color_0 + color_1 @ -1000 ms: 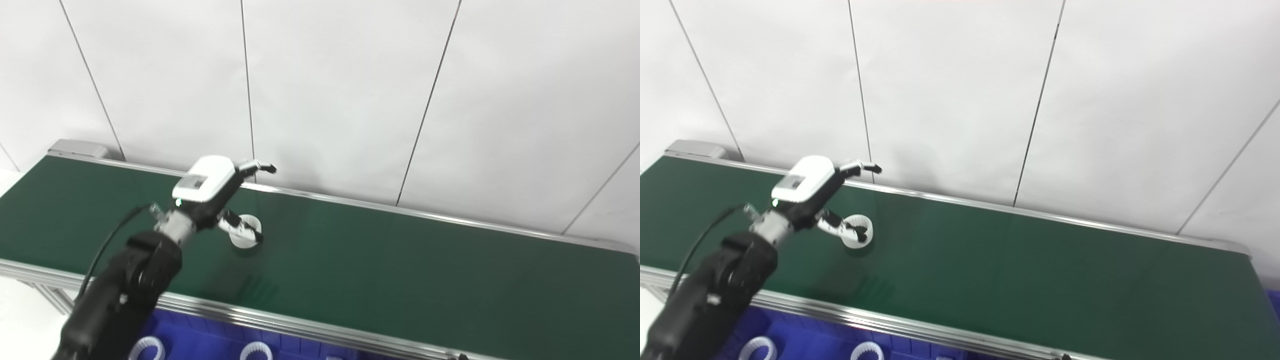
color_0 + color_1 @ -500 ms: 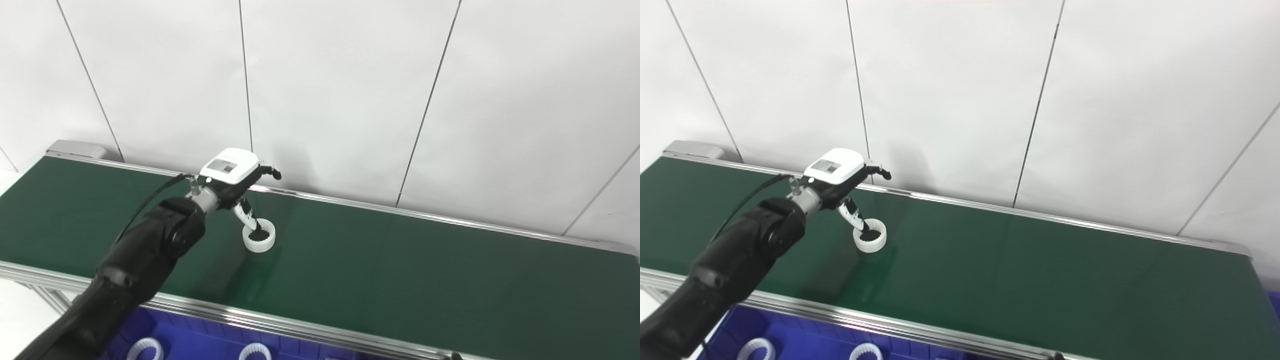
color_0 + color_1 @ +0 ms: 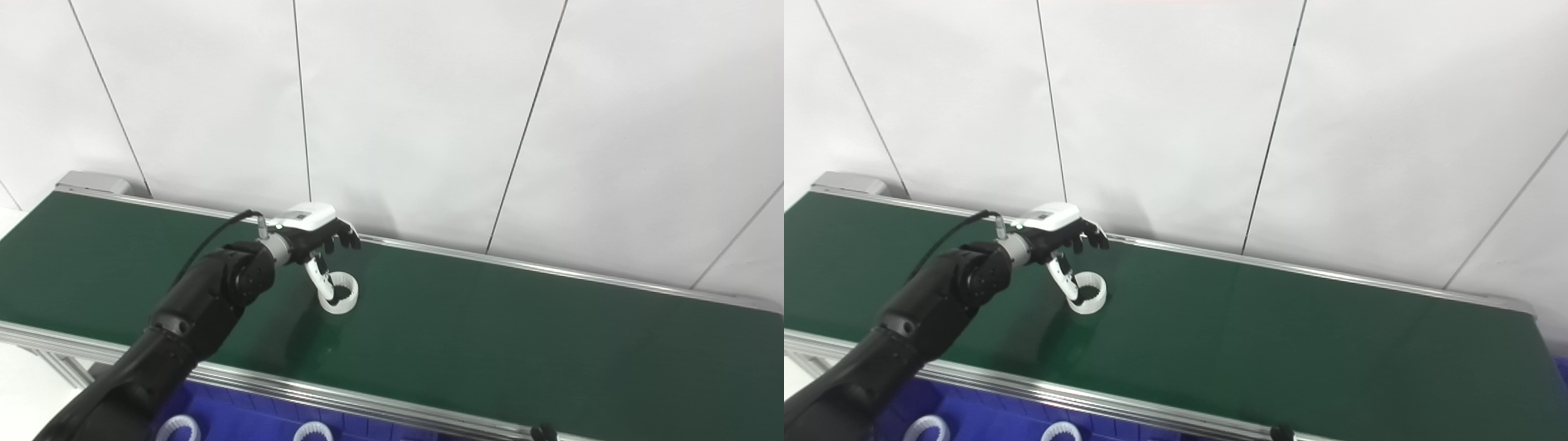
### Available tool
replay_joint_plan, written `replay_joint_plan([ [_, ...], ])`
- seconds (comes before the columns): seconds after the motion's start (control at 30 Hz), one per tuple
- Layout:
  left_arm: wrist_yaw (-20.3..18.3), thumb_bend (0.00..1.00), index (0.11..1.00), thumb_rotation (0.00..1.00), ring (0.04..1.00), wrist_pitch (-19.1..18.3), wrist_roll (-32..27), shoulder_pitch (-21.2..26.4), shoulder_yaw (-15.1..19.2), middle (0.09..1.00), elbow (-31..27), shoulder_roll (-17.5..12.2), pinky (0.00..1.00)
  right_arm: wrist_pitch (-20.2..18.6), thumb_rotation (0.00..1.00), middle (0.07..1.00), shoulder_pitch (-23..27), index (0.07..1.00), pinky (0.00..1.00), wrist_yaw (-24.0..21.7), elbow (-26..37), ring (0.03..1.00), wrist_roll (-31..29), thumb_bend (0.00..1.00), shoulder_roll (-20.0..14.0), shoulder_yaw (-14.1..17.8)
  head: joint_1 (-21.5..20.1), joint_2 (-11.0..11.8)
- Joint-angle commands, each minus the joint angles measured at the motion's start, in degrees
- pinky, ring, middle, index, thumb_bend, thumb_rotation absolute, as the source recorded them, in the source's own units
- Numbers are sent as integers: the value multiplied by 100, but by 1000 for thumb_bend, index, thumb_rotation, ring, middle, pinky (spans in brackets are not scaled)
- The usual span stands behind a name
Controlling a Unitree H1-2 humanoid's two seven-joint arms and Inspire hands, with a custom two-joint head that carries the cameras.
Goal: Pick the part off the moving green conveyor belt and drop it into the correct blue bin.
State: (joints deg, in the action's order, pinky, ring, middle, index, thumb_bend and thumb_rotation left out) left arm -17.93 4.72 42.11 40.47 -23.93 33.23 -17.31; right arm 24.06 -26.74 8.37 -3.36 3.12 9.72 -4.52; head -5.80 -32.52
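Green conveyor belt (image 3: 490, 318) runs across the scene from left to right, edged by metal rails and backed by a white panelled wall (image 3: 429, 110). Left hand (image 3: 312, 231), carried on a black arm entering from the lower left, reaches out over the far half of the belt near the rear rail. Its dark fingers (image 3: 344, 236) are curled forward above the belt, while the thumb (image 3: 320, 278) points down and its tip dips inside the ring-shaped white part (image 3: 340, 294). The part lies flat on the belt surface, just below and in front of the hand, and shows a toothed inner rim. The fingers are apart from the part; only the thumb meets it, so the hand is hooked into the ring rather than clamped around it. Blue bin (image 3: 245, 422) sits below the near rail at the lower left, and two similar white rings (image 3: 177, 427) rest in it. A small dark object appears at the bottom edge on the right, too little of it in view to say what it is.
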Motion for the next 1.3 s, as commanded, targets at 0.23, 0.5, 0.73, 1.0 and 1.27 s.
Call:
replay_joint_plan([
  [0.23, -104, 954, 742, 164, 757, -210, -455, 264, 26, 791, -194, 355, 709, 269, 963, 911, 5, 934, 844, 105, 153, 868, 208, 692, 138, -114, -72, 10],
  [0.5, -146, 953, 746, 200, 790, -358, -585, 485, 4, 806, -408, 634, 762, 273, 937, 907, 57, 935, 834, 169, 82, 863, 240, 672, 169, -195, -144, 24],
  [0.73, 108, 968, 748, 205, 725, -149, -109, 740, -454, 786, -274, 732, 773, 245, 919, 899, 30, 933, 816, 205, 104, 855, 268, 682, 246, -279, -263, -11],
  [1.0, 697, 979, 737, 127, 652, 91, 625, 883, -972, 759, 229, 651, 766, 221, 898, 882, -89, 919, 818, 205, 228, 835, 266, 700, 300, -373, -367, -100],
  [1.27, 865, 974, 730, 160, 644, 191, 667, 808, -1017, 754, 714, 722, 741, 144, 890, 867, -183, 913, 822, 212, 373, 824, 248, 691, 358, -453, -543, -182],
])
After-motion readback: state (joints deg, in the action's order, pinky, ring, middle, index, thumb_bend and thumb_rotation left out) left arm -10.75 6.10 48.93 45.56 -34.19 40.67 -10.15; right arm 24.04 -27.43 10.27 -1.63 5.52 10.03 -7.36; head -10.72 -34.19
